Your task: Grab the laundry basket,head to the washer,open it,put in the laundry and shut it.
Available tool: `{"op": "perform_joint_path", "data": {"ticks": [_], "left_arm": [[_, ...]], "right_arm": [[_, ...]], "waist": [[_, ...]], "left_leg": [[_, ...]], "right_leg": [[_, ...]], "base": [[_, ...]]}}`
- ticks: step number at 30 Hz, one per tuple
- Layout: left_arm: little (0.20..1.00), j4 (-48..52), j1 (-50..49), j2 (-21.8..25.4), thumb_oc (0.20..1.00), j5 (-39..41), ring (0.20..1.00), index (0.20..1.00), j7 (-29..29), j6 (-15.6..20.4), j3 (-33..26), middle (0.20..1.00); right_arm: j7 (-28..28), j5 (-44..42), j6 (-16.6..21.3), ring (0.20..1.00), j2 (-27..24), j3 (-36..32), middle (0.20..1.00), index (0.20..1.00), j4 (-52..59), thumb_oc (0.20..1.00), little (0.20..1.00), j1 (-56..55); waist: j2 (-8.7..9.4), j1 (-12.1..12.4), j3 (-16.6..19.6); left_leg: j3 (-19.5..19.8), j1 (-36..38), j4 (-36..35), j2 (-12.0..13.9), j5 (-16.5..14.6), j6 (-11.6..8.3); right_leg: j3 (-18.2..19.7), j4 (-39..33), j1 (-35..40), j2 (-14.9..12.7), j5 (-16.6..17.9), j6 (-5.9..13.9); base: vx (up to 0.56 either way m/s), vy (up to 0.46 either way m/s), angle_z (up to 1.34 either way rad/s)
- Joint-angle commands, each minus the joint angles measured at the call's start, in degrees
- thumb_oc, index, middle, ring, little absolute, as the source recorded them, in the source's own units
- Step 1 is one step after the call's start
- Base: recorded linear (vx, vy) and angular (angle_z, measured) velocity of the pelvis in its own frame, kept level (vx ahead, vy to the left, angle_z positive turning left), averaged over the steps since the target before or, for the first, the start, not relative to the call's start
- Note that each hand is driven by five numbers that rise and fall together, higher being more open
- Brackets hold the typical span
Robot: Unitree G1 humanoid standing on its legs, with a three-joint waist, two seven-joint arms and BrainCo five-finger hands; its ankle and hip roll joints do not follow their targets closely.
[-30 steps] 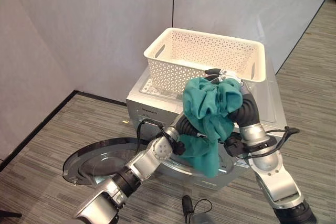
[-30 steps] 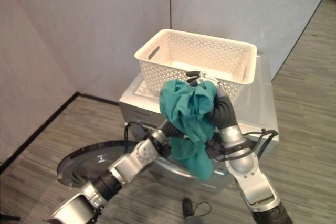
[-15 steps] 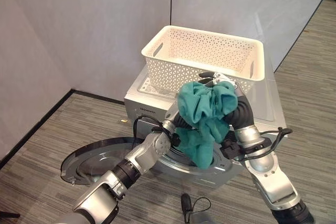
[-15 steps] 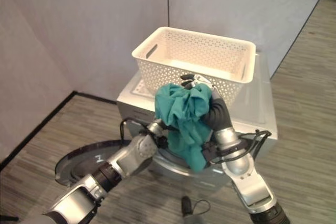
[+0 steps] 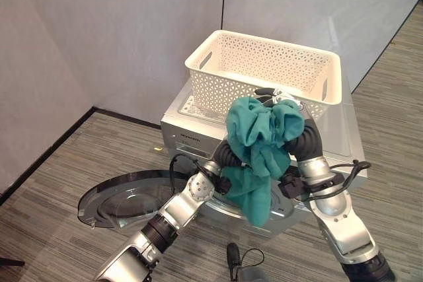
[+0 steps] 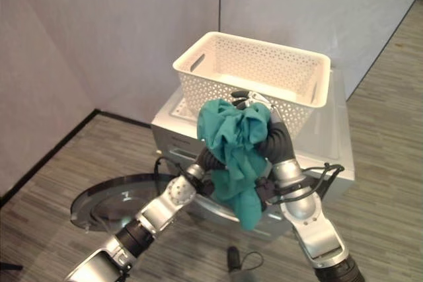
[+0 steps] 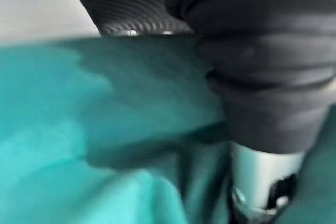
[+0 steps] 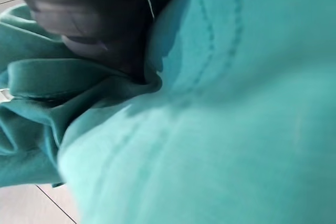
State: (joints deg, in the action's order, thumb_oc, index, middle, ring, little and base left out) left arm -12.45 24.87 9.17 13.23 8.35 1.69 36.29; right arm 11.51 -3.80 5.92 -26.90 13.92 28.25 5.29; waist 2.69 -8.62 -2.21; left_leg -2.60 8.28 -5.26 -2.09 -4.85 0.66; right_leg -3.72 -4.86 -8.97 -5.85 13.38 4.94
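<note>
A bundled teal cloth hangs in front of the silver washer, just before the white perforated laundry basket that stands on the washer's top. My right hand is at the top of the bundle, its fingers curled over the cloth. My left hand reaches up behind the bundle's lower part, its fingers hidden by the fabric. The washer's round door lies swung open at the lower left. Teal fabric shows very close in both wrist views.
Grey partition walls stand close behind the washer and along the left, with a black baseboard at the floor. Striped grey floor spreads to the left of the open door and to the right of the washer.
The whole picture has shifted a little with the camera. The cloth and both arms keep nearly the same place in front of the washer.
</note>
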Motion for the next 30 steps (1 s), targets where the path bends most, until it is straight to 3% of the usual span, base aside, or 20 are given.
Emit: {"op": "perform_joint_path", "data": {"ticks": [1, 14, 20, 22, 23, 30], "left_arm": [[1.0, 2.7, 4.0, -0.1, 1.0, 5.6, 1.0, 1.0, -0.9, 1.7, -0.1, 1.0], [1.0, 4.7, 8.0, -0.9, 1.0, 9.3, 1.0, 1.0, -1.5, 3.1, 0.6, 1.0], [1.0, 4.5, 13.2, -4.1, 1.0, 9.4, 1.0, 1.0, -1.1, 5.3, 2.8, 1.0], [0.41, 3.6, 13.5, -4.9, 0.41, 10.2, 0.41, 0.41, -0.9, 5.8, 3.2, 0.41], [0.2, 3.7, 13.5, -5.0, 0.2, 10.4, 0.2, 0.2, -0.6, 6.0, 3.1, 0.2], [0.2, 5.0, 10.8, -3.6, 0.2, 10.8, 0.2, 0.2, 1.2, 7.9, 2.1, 0.2]], "right_arm": [[1.4, -2.6, 1.6, 0.2, 1.7, -4.8, 0.2, 0.2, 3.7, 0.2, 0.2, 3.5], [0.8, -2.5, 1.9, 0.2, 1.3, -5.6, 0.2, 0.2, 3.5, 0.2, 0.2, 3.2], [0.7, -2.1, 2.8, 0.2, 1.0, -4.7, 0.2, 0.2, 2.8, 0.2, 0.2, 4.7], [0.8, -2.1, 3.0, 0.2, 0.9, -4.3, 0.2, 0.2, 2.7, 0.2, 0.2, 5.0], [0.9, -2.0, 3.1, 0.2, 0.8, -4.2, 0.2, 0.2, 2.7, 0.2, 0.2, 5.1], [1.6, -0.8, 3.9, 0.2, 0.4, -3.4, 0.2, 0.2, 2.3, 0.2, 0.2, 5.3]], "waist": [[-1.07, 0.9, -1.1], [-1.27, 0.3, -0.9], [-1.18, -0.6, -0.9], [-1.17, -0.8, -0.8], [-1.21, -0.8, -0.9], [-0.8, -0.8, -0.6]], "left_leg": [[-3.2, -0.7, 0.3, 2.7, -3.1, 0.62], [-3.0, -0.6, 0.3, 2.8, -3.5, 0.43], [-3.2, -0.7, 0.3, 3.2, -3.3, 0.05], [-3.4, -0.6, 0.3, 3.2, -3.4, 0.05], [-3.5, -0.5, 0.3, 3.2, -3.4, 0.05], [-4.0, -0.4, 0.3, 3.4, -3.1, 0.05]], "right_leg": [[0.4, 3.5, 7.2, -3.2, -10.8, 3.92], [-0.1, 3.5, 7.5, -3.2, -11.2, 4.07], [-0.1, 3.5, 7.5, -3.0, -11.3, 4.01], [0.1, 3.5, 7.5, -3.0, -11.2, 4.03], [0.1, 3.5, 7.5, -3.0, -11.3, 4.02], [0.4, 3.5, 7.3, -2.9, -11.0, 3.89]], "base": [[0.0, 0.018, 0.04], [0.0, 0.0, 0.0], [0.0, -0.001, 0.01], [0.02, 0.0, 0.01], [0.0, 0.0, 0.0], [0.0, -0.001, 0.0]]}}
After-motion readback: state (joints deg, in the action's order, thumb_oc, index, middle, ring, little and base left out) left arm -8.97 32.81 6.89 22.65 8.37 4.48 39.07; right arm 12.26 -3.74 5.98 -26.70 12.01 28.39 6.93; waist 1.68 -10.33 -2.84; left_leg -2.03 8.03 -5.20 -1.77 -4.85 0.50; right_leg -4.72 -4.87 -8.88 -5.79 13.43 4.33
